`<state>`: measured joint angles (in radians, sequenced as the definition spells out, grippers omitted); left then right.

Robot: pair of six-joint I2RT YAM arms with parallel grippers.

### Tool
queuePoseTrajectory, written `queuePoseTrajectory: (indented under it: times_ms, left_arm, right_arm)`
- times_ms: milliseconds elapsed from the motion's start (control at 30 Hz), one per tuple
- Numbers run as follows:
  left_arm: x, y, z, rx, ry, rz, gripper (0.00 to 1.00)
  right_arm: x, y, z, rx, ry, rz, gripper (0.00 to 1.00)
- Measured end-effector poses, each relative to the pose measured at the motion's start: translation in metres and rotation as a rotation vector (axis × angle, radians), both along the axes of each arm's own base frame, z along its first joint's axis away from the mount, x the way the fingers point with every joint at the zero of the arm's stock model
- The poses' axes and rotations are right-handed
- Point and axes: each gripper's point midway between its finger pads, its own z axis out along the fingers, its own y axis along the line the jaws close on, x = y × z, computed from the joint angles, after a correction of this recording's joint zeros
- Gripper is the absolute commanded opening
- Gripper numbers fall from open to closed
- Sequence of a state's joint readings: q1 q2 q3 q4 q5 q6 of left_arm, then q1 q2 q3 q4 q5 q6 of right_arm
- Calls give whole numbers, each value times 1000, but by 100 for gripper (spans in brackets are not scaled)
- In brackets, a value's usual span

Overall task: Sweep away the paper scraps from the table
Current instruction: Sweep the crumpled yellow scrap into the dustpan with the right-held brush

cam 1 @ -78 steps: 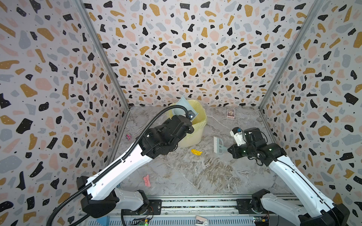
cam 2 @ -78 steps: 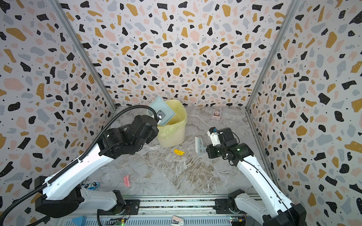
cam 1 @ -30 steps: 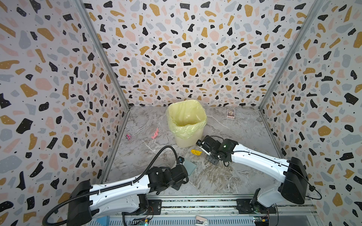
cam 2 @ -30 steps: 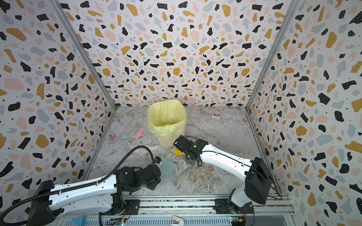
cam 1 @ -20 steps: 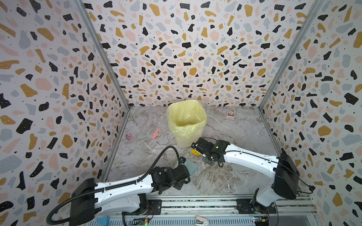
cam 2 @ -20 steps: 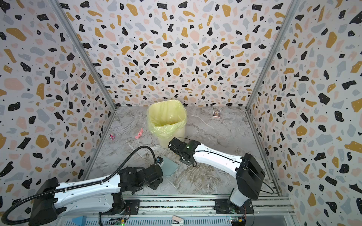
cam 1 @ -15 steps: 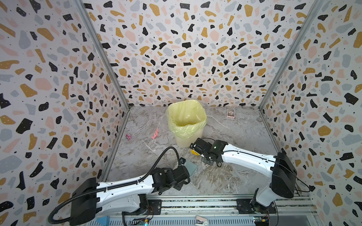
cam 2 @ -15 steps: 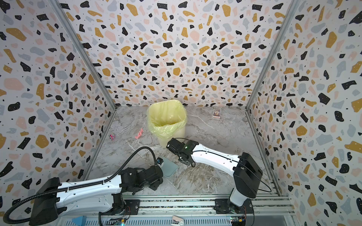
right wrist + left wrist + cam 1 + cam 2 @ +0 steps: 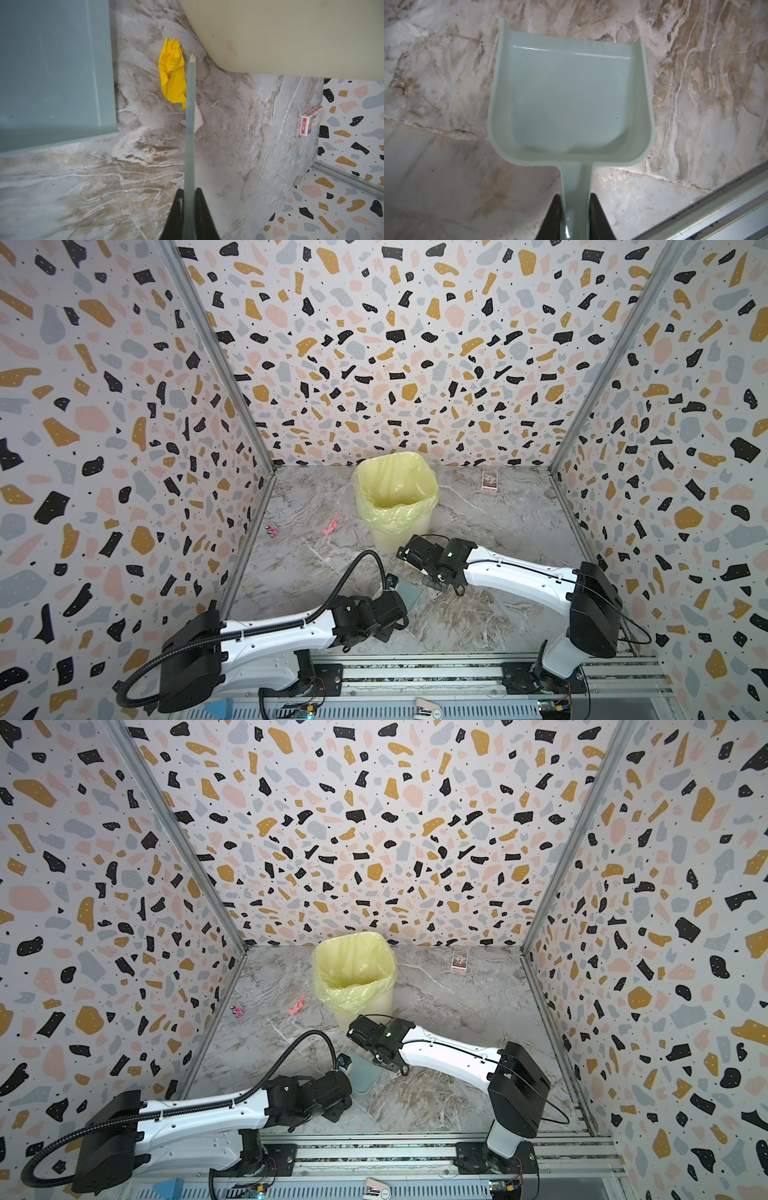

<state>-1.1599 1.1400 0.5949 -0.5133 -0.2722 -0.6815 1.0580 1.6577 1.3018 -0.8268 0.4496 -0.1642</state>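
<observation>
Risk: left pincer (image 9: 575,200) grips dustpan (image 9: 571,93), right pincer (image 9: 189,194) clamps brush (image 9: 190,99); a skewed stroke could flick yellow scrap (image 9: 172,74) past dustpan, against bin (image 9: 291,31).

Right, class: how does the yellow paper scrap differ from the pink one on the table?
Colour: the yellow scrap is bright yellow, the pink scrap pink. Shape: the yellow scrap is a broad crumpled wad; the pink scrap looks thin and twisted. Place: the yellow scrap lies between the brush and the dustpan; the pink scrap lies alone, left of the bin in a top view. Both rest on the table, unswept.
</observation>
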Motion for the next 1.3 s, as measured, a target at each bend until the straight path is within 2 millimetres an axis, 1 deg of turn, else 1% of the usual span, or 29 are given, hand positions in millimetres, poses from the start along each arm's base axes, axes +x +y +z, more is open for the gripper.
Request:
queuePoseTrajectory:
  times_ms: [200,300,433,533,633,800,900,1067,1133,1200,1300]
  left_arm:
    - [4,-2,1,-10,-8,10,0]
    - [4,-1,-1,-8,-9,13,0]
    - [3,3,-6,9,-2,17,0]
    - [4,3,-6,9,-2,18,0]
    - [4,4,-7,9,-3,19,0]
    - [2,7,-12,19,3,20,0]
    - [2,9,-13,22,5,22,0]
    - [2,9,-14,21,5,25,0]
    - [3,9,-15,22,6,26,0]
    - [3,9,-15,22,6,26,0]
    - [0,12,-19,34,16,24,0]
  right_arm:
    - [-16,13,5,11,27,50,0]
    - [-20,18,10,20,27,62,0]
    - [-16,17,13,18,11,54,0]
    - [-10,17,14,13,-2,44,0]
    - [-5,21,8,-5,-8,41,0]
    - [0,25,-7,-43,-2,45,0]
    - [0,27,-7,-45,-4,53,0]
    - [-10,33,-9,-39,24,86,0]
    - [-18,37,-9,-36,46,108,0]
    - [-31,44,-8,-19,76,133,0]
    - [-43,46,-2,14,112,139,0]
